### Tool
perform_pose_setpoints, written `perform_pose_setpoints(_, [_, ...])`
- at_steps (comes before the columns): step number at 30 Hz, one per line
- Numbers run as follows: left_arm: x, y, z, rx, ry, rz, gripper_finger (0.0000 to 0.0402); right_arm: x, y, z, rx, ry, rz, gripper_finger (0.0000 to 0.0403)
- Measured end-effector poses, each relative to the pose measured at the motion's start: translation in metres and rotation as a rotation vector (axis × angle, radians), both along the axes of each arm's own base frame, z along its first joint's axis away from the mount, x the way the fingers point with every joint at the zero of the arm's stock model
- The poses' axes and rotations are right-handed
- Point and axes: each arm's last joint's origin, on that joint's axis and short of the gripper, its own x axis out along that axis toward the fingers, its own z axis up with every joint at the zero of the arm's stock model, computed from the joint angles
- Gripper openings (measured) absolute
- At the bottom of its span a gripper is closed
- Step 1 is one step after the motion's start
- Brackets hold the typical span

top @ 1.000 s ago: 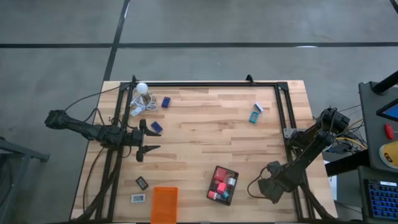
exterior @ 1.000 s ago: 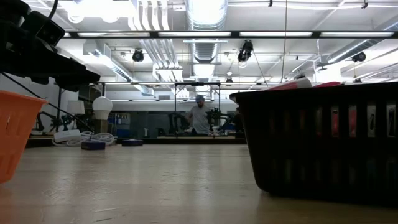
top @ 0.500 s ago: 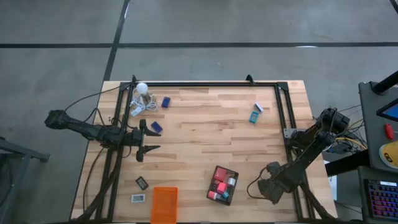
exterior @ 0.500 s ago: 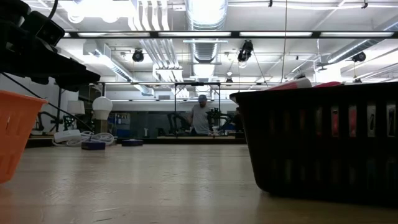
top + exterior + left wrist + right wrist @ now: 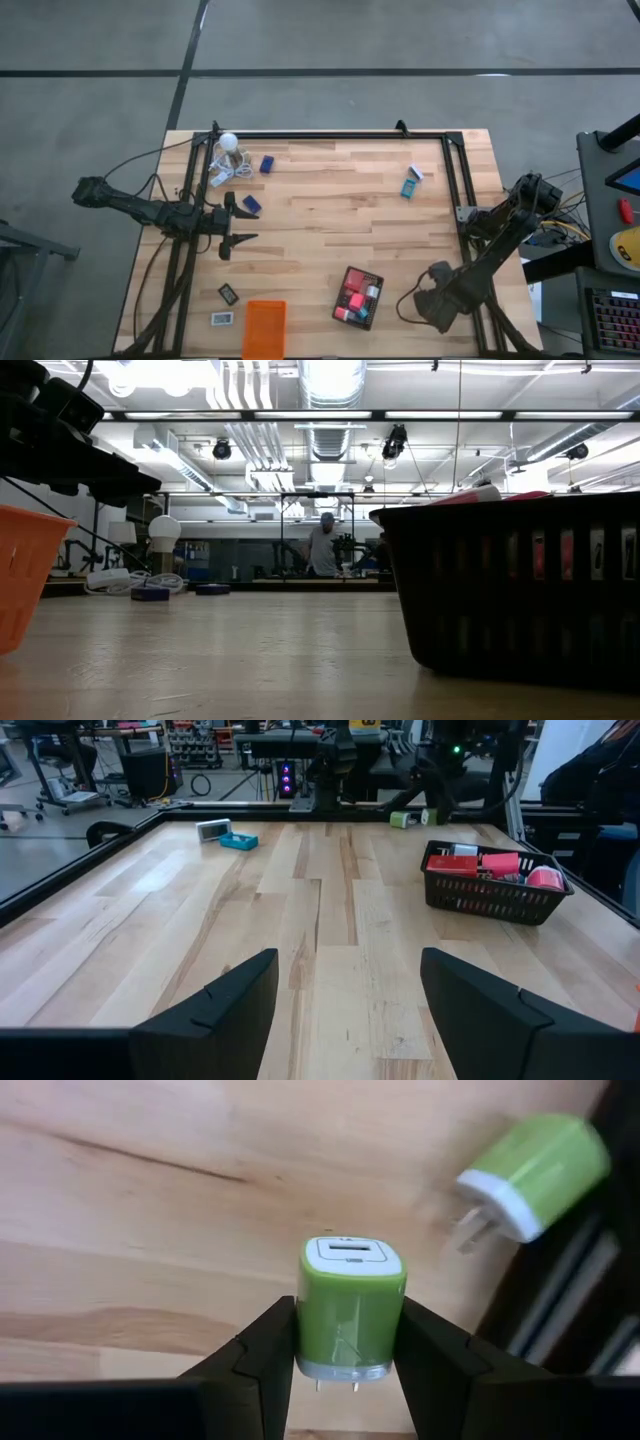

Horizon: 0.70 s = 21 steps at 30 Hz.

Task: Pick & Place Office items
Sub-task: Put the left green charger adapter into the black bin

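My right gripper [image 5: 428,306] stands at the table's near right corner, pointing down and shut on a green charger plug [image 5: 350,1315]. A second green plug [image 5: 535,1175] lies on its side on the wood close by. Office items are scattered about: dark blue blocks [image 5: 267,164] [image 5: 250,203], a teal item and a white one beside it, small black and white rectangles [image 5: 228,294] [image 5: 222,318]. My left gripper [image 5: 240,217] waits open at the left, level above the table, with nothing between its fingers [image 5: 345,1010]. My right gripper pinches the green plug by two opposite green sides [image 5: 305,1320] between its two fingers. They come from above, pointing down. The plug sits upright, its white USB face [image 5: 350,1255] up and its prongs down, and looks lifted clear of the wood.
A black basket [image 5: 358,297] with red and pink pieces stands left of my right gripper, and an orange tray [image 5: 264,328] sits at the near edge. A white bulb with cords [image 5: 228,150] lies at the far left. A dark frame rail [image 5: 560,1310] runs beside the loose plug.
My right gripper has risen a little with the green plug still between its fingers.
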Motion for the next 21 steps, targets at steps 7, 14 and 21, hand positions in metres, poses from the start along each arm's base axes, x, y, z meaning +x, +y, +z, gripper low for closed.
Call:
perform_pose_setpoints(7, [0.000,0.000,0.000,0.000,0.000,-0.001,0.0253,0.006,0.004,0.034,-0.097,-0.029,0.001,0.0139])
perform_pose_setpoints(14, [0.000,0.000,0.000,0.000,0.000,0.000,0.0253,0.013,0.004,0.068,-0.220,-0.152,0.031,0.0139])
perform_pose_setpoints(21, [0.000,0.000,0.000,0.000,0.000,0.000,0.0253,0.022,0.004,0.084,-0.359,-0.371,0.174,0.0139])
